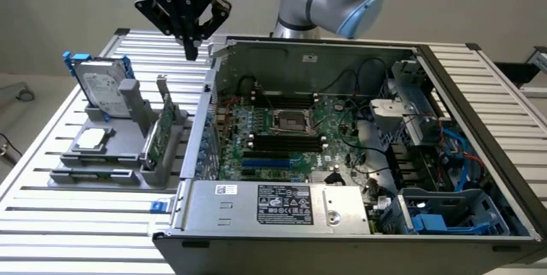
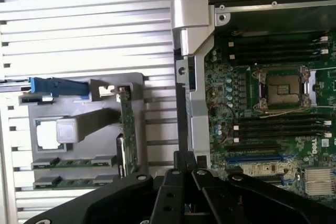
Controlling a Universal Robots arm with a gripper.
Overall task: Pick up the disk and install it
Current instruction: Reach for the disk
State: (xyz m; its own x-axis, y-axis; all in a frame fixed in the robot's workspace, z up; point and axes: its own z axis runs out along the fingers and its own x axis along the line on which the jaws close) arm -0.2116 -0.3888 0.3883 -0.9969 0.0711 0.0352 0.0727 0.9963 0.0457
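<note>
A: Closed fingertips of the gripper (image 2: 185, 156) are sitting nearest the lens, pinching nothing. Where is the disk (image 1: 101, 88) standing?
B: At the exterior view's left, upright in the grey holder (image 1: 89, 174) (blue rails showing), apart from the gripper hanging nearer the case.
A: Risk?
B: Coming down pressed together, it could be knocking the disk over, or clipping the green card (image 1: 163, 131) or the case wall (image 1: 207, 115) further right.
</note>
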